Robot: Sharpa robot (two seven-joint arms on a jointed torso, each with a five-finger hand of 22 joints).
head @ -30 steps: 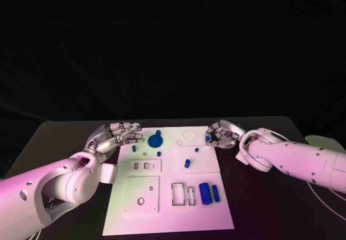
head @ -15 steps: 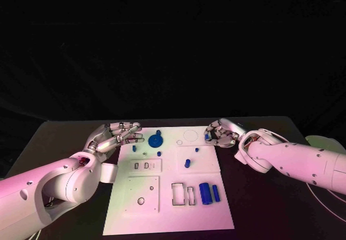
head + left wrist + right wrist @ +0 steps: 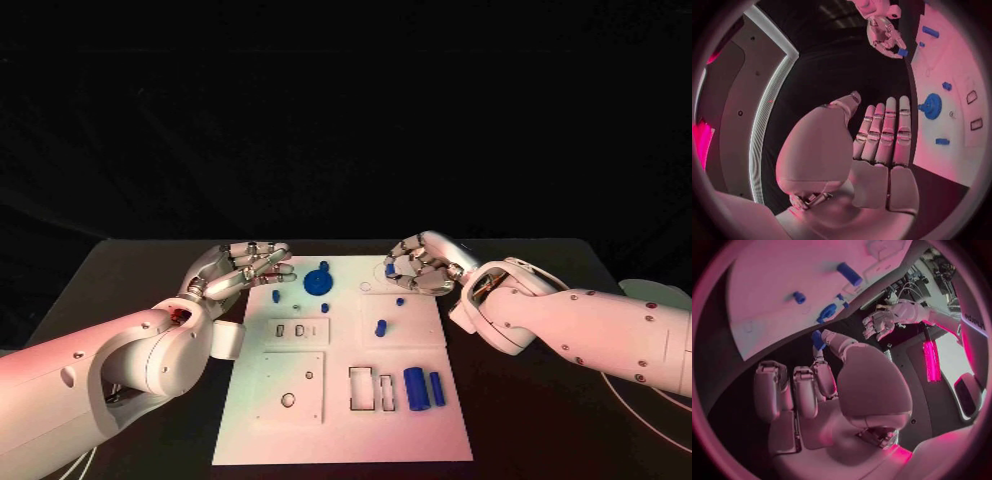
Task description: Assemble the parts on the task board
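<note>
Black table (image 3: 130,270) with black dark behind it, and the white board (image 3: 346,420) lies flat in the middle, running from the far edge toward the robot.

Going left to right: left robot hand (image 3: 242,268) sits at the board's far left corner, fingers apart and nearly straight, holding nothing. Just beside it on the board there's a small blue peg (image 3: 276,296), then the round blue disc part (image 3: 317,282) with a knob on it, plus a tiny blue piece (image 3: 326,307) near that. Mid-board are two more short blue parts (image 3: 381,327). Toward the near right lie two blue cylinders (image 3: 423,387) side by side, next to two rectangular slots (image 3: 368,388). So I count seven blue parts lying on the board.

Right robot hand (image 3: 420,266) hovers over the far right of the board, pinching an eighth blue part (image 3: 817,339), a small one, at its fingertips. In the head view that part is mostly hidden by the fingers. The small holes in the board are hard to make out.
</note>
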